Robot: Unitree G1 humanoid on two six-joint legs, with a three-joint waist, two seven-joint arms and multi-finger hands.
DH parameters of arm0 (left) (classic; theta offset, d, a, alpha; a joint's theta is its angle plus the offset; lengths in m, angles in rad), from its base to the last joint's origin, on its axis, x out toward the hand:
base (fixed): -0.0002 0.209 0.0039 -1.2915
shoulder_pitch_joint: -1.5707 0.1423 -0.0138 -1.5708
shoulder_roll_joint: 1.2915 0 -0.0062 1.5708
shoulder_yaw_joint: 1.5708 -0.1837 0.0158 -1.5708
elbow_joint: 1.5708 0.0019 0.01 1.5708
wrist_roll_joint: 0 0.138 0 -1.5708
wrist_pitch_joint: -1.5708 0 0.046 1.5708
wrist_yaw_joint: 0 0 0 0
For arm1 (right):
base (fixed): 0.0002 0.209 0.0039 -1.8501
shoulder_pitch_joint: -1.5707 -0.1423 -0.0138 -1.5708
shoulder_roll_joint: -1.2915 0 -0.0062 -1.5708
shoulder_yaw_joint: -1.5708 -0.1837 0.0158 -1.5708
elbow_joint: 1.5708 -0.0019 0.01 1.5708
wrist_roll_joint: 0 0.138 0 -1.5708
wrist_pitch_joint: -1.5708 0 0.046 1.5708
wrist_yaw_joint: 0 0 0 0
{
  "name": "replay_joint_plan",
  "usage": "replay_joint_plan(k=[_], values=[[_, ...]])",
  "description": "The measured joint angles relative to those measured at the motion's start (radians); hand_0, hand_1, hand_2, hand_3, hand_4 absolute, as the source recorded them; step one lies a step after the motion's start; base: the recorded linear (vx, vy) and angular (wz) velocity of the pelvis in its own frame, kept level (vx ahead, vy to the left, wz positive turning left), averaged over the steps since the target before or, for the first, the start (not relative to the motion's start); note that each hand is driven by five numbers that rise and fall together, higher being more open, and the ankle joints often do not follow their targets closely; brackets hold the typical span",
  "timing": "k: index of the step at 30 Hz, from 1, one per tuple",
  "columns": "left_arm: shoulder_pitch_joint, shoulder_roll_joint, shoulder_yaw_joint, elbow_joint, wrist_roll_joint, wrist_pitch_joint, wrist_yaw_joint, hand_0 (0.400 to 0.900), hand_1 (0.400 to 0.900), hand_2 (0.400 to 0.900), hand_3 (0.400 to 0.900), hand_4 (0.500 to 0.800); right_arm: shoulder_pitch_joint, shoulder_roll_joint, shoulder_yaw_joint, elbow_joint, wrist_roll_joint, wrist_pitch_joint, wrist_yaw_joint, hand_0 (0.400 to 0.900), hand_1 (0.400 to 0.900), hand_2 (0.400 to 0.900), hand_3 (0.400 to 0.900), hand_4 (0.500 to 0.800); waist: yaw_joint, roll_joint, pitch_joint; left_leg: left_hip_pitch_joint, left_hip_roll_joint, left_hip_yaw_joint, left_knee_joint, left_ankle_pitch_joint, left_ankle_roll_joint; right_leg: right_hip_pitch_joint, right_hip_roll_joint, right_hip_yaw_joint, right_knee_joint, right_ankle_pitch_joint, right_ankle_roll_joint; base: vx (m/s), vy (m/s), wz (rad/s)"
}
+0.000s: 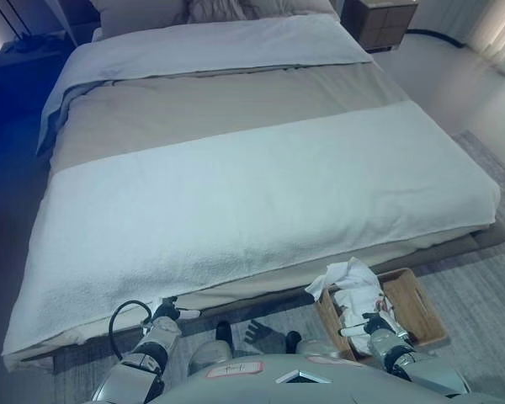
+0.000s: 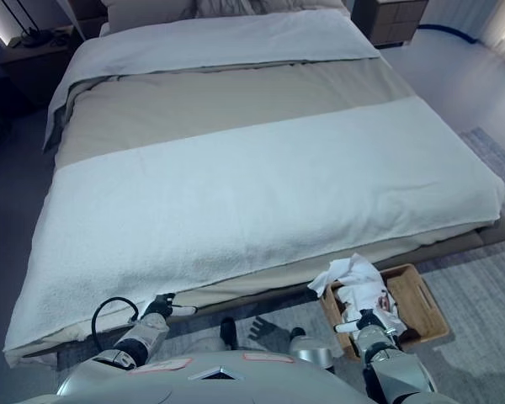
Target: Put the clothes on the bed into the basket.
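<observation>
A wooden basket (image 1: pixel 421 307) stands on the rug at the bed's near right corner. White clothes (image 1: pixel 353 286) are piled in it and hang over its far left rim. My right hand (image 1: pixel 377 324) rests against the near side of the pile, over the basket, with its fingers loosely spread and not gripping. My left hand (image 1: pixel 168 316) is low at the bed's front edge on the left, with relaxed fingers, holding nothing. The bed (image 1: pixel 236 194) shows its white blanket, beige cover and pillows.
A grey rug (image 1: pixel 488 278) lies under the basket. A wooden nightstand (image 1: pixel 387 21) stands at the far right of the bed's head, and pillows (image 1: pixel 210 8) lie at the head. Bare floor runs along the bed's left and right sides.
</observation>
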Motion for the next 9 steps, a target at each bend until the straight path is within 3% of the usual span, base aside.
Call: replay_joint_plan(k=[9], values=[[0.007, 0.0, 0.0, 0.001, 0.002, 0.001, -0.004, 0.9, 0.9, 0.9, 0.9, 0.8, 0.001, 0.0, 0.0, 0.016, -0.001, 0.002, 0.001, 0.9, 0.9, 0.9, 0.9, 0.8, 0.003, 0.005, -0.037, 0.002, 0.001, 0.002, 0.0, -0.001, 0.0, 0.0, 0.0, 0.002, 0.0, -0.002, -0.001, 0.0, 0.003, -0.01]])
